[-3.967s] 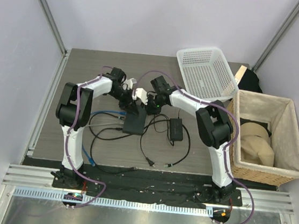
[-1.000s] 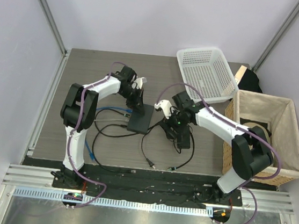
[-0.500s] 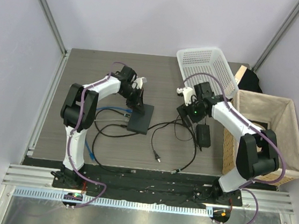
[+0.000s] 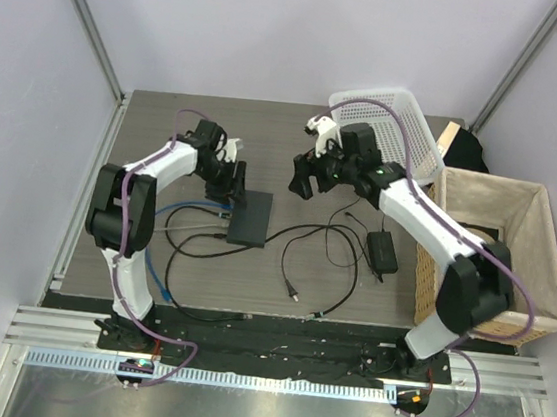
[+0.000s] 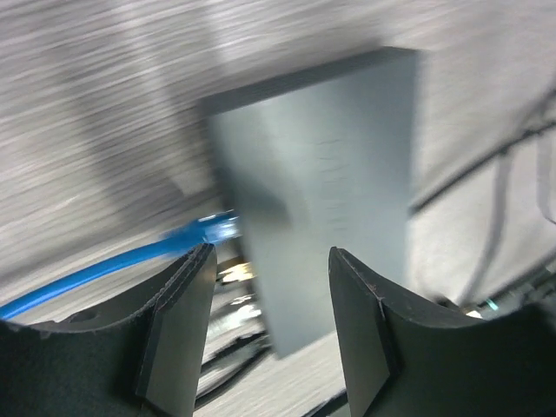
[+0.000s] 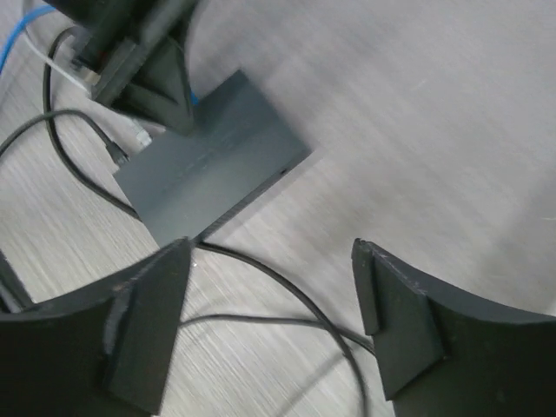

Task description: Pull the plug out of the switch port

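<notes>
The switch [image 4: 250, 217] is a flat dark-grey box lying mid-table. Its ports are on its left edge, where a blue cable's plug [image 5: 215, 228] meets the switch [image 5: 321, 174]; a pale cable [image 4: 188, 226] runs in beside it. Whether these plugs are seated, the blurred left wrist view does not show. My left gripper [image 4: 228, 177] hovers open just off the box's far-left corner, nothing between its fingers [image 5: 178, 330]. The right gripper [image 4: 302, 176] hangs open above the table, right of the switch [image 6: 208, 169], with only black cable [image 6: 287, 287] beneath it.
A black power brick [image 4: 382, 252] lies to the right, its black cables looping toward the switch, with loose ends [image 4: 292, 293] near the front. A white plastic basket [image 4: 396, 151] stands at the back right, beside a wicker basket [image 4: 542, 279].
The left gripper has opened and drawn back left off the switch, which has turned square. The right arm has lifted higher above the table. The brick has stayed put.
</notes>
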Controlling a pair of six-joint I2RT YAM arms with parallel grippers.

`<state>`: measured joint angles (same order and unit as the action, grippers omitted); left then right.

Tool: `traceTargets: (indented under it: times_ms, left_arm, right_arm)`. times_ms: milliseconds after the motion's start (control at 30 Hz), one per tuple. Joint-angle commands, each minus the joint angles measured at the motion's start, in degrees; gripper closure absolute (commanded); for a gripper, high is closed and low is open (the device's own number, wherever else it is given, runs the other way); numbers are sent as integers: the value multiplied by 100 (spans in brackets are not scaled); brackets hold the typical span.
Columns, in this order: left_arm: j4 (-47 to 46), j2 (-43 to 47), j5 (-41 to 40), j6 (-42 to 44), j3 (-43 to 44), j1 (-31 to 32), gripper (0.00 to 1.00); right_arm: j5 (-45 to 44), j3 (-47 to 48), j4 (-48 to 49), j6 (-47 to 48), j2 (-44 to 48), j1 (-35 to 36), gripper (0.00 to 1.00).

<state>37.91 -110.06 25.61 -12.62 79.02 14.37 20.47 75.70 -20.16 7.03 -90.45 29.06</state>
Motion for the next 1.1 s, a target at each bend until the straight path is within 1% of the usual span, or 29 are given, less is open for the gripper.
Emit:
traceTargets:
  times_ms: [0, 100, 167, 267, 367, 533, 667, 767, 800, 867, 900, 933, 1033, 1067]
  left_arm:
    - [146, 370, -722, -38, -290, -118, 41]
    - [190, 617, -969, -109, -492, -136, 41]
    - [155, 792, -987, -179, -642, -136, 41]
    - [85, 925, -882, -241, -836, -136, 41]
    - [-12, 899, -637, -293, -985, -128, 41]
    - [-187, 671, -382, -381, -1056, 136, 41]
    - [-65, 328, -65, -416, -652, 399, 44]
    - [32, 12, 163, -592, -301, 452, 47]
    - [50, -137, 216, -644, -222, 444, 47]
    - [120, -217, 383, -715, -2, 444, 47]
    - [172, -252, 427, -724, 77, 444, 48]
    - [268, -235, 480, -715, 217, 400, 47]
    - [462, -156, 752, -619, 542, 295, 45]
    - [750, -182, 857, -401, 683, 251, 44]
  right_arm:
    - [888, 23, 485, -1027, -945, 64, 20]
    - [1064, 374, 574, -1491, -1474, 143, 22]
    - [1064, 498, 662, -1625, -1834, 170, 24]
    - [1082, 805, 654, -1783, -2265, 214, 24]
    - [1100, 1008, 575, -1845, -2520, 214, 24]
    - [1187, 1122, 487, -1845, -2635, 214, 23]
    - [1205, 1017, 417, -1696, -2574, 214, 24]
    - [1232, 929, 373, -1591, -2547, 214, 28]
    - [1179, 911, 338, -1573, -2547, 214, 31]
    - [942, 842, 242, -1529, -2539, 206, 34]
    - [863, 841, 206, -1529, -2478, 197, 37]
    - [758, 841, 162, -1555, -2433, 179, 39]
    - [406, 885, 30, -1713, -2162, 109, 40]
    - [214, 859, -22, -1731, -2100, 100, 40]
